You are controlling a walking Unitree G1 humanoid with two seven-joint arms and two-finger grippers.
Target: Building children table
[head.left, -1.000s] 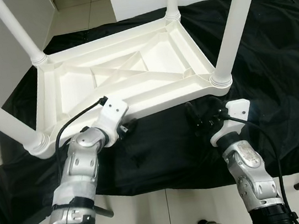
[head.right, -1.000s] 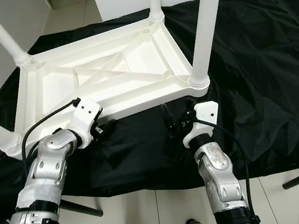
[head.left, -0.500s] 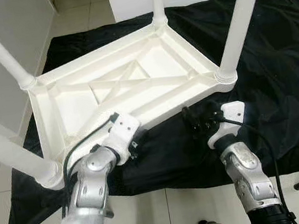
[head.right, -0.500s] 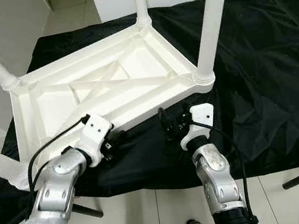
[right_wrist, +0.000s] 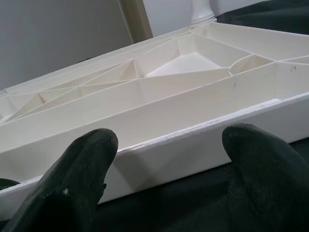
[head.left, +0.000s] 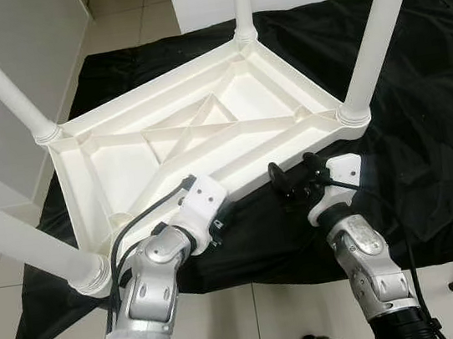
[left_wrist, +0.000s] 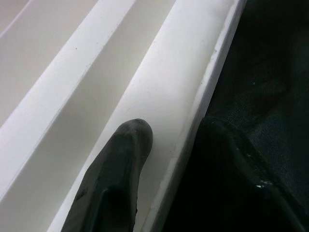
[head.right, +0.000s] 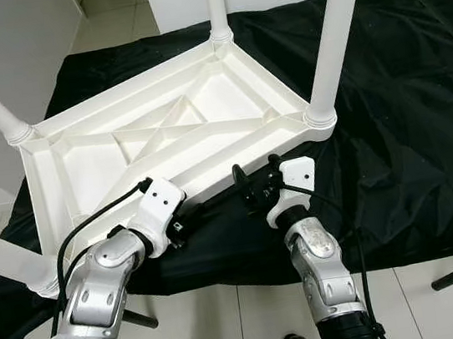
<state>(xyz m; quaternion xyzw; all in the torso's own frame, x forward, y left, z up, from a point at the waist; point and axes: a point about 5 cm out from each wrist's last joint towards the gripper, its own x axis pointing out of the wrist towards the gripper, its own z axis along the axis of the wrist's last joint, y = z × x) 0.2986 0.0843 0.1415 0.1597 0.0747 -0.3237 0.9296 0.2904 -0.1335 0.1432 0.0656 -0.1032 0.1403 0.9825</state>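
The white children's table [head.left: 196, 131] lies upside down on a black sheet [head.left: 420, 108] spread over a work table, its ribbed underside facing up and four round legs [head.left: 367, 57] standing from the corners. The step in hand looks like handling the finished frame by its near edge, to shift it or turn it over.

The left tool [head.left: 223, 216] is at the left part of that near rim; in its wrist view one finger [left_wrist: 118, 179] lies on the white rim and the other sits on the sheet side, so it appears closed on the rim, though how firmly is hard to tell.

The right tool [head.left: 294, 181] is spread open just in front of the rim further right, both fingers [right_wrist: 84, 169] apart.

Next, I judge, the right tool should close on the rim, then both arms must lift together and evenly, keeping the tall legs from swinging.
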